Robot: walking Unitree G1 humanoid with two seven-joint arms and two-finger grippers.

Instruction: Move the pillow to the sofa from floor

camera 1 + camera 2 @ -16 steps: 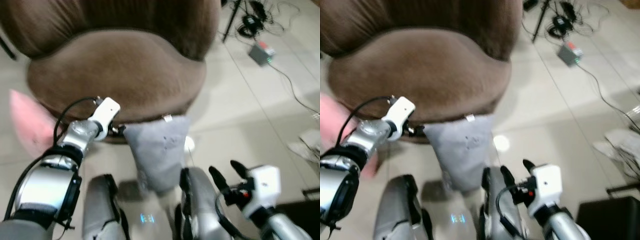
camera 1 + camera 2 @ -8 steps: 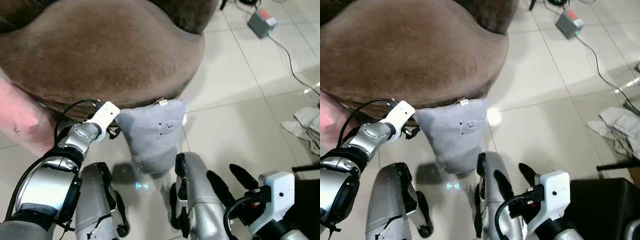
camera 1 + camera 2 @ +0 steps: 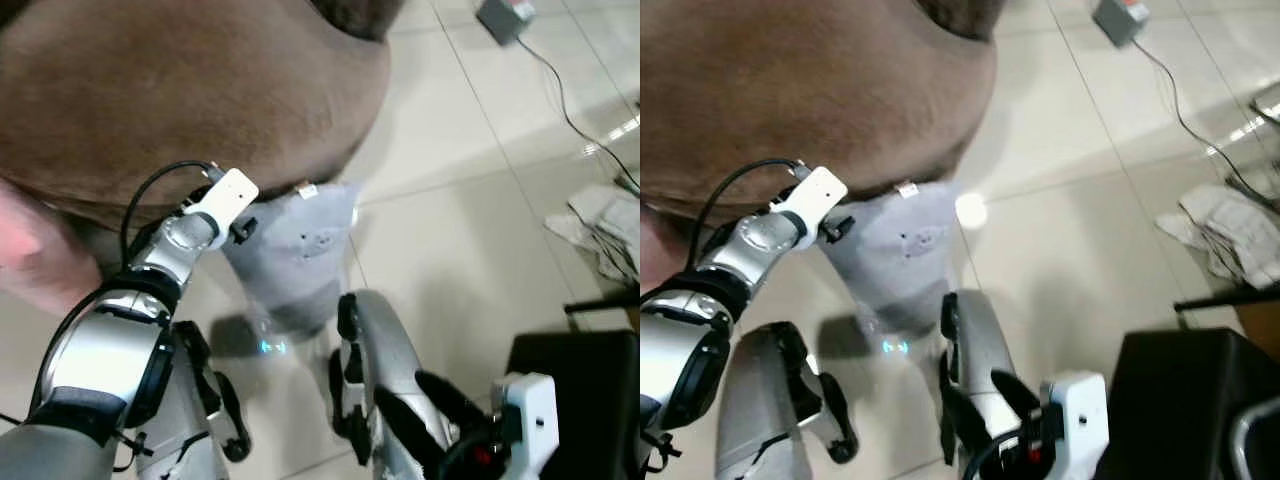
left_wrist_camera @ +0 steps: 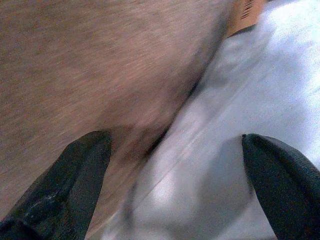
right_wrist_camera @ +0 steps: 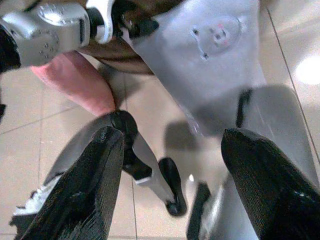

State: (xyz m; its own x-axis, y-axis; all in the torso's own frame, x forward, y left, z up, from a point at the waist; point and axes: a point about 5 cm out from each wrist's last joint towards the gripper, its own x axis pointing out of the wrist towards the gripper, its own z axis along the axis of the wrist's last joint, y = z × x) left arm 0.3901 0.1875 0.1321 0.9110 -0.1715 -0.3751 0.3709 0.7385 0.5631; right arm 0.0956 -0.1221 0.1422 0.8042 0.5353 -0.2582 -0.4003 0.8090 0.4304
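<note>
Two silver arms frame a downward view of a tiled floor (image 3: 450, 250) in front of a large brown sofa (image 3: 180, 90), whose rounded seat spans the top of the scene from ten to one o'clock. At nine o'clock, a pink cushion (image 3: 35, 260) leans against the sofa's base. Just right of it, the left arm reaches forward, and the left gripper (image 3: 243, 226) sits at the upper left corner of a grey pillow (image 3: 295, 250). The pillow stands upright at the centre of the view, its top edge against the sofa's front and its lower end on the floor, between the robot's two silver legs. In the left wrist view, the left gripper's two black fingers (image 4: 75, 180) appear spread, with grey pillow fabric (image 4: 235, 125) and brown sofa upholstery between them; whether they actually pinch the fabric cannot be told from these pictures. Lower, at five o'clock, the right gripper (image 3: 440, 410) hovers near the robot's right leg with its fingers (image 5: 90, 185) spread apart, holding nothing; its wrist view looks toward the pillow (image 5: 210, 60). Farther right, at four o'clock, stands a black box-like object (image 3: 580, 390). At three o'clock, crumpled white cloth (image 3: 600, 220) lies on the tiles, and at one o'clock a small grey device (image 3: 505, 15) trails a cable (image 3: 560, 95) across the floor.
</note>
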